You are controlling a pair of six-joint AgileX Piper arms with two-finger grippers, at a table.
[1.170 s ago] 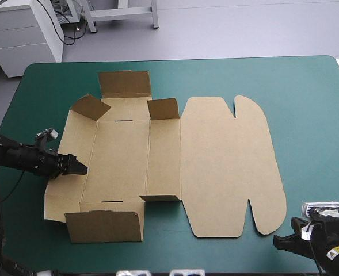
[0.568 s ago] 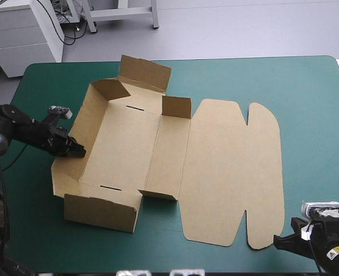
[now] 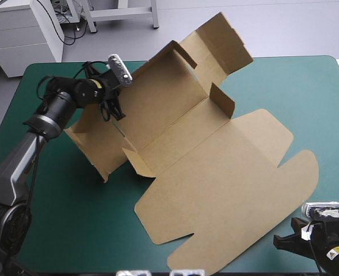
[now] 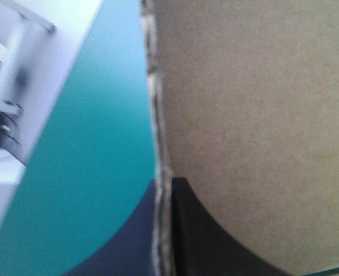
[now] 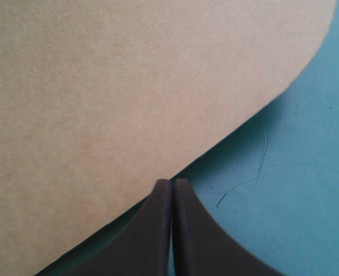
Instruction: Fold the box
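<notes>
The brown box is a cut sheet with its tray part tipped steeply up over the table's far left. Its end flaps stand raised, and one flap points past the far edge. The lid lies flat, reaching toward the near right. My left gripper is shut on the tray's left wall. In the left wrist view the board's edge runs between the black fingers. My right gripper rests at the near right corner, shut and holding nothing. The lid's rounded edge lies just ahead of my right gripper.
The teal-green cover shows at the near left and at the far right. A white cabinet and a metal frame stand beyond the table's far edge.
My left gripper has risen and swung toward the far edge with the box's left wall. That tipped the tray part up and turned the whole sheet, and the lid slid toward the near right. The right arm stayed still.
</notes>
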